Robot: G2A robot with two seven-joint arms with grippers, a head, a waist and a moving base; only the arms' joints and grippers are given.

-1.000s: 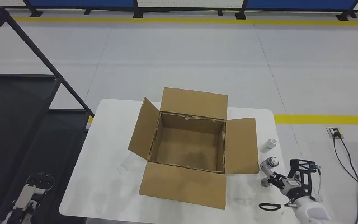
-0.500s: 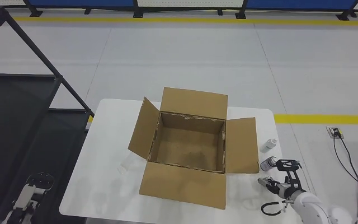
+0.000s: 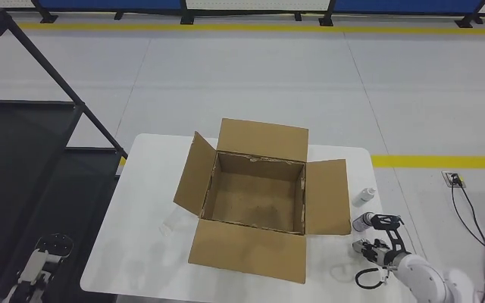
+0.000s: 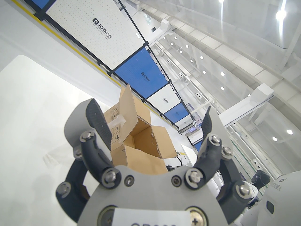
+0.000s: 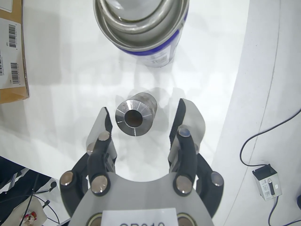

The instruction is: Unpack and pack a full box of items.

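Right hand [image 5: 143, 109] open, fingers either side of metal cylinder [image 5: 136, 118].
We see cylinder upright on worktop [image 5: 58, 109]; left hand [image 4: 150, 106] open, empty.

The right tool [image 5: 143, 108] hangs low at the near right of the scene and points down at a slant, with its jaws spread wide apart. The left tool [image 4: 150, 105] sits at the near left, tilted upward toward the far right, with its jaws likewise well parted.

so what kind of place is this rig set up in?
Probably an industrial test hall or lab: a yellow floor line, blue and white partition panels and a high, lit ceiling surround one white table.
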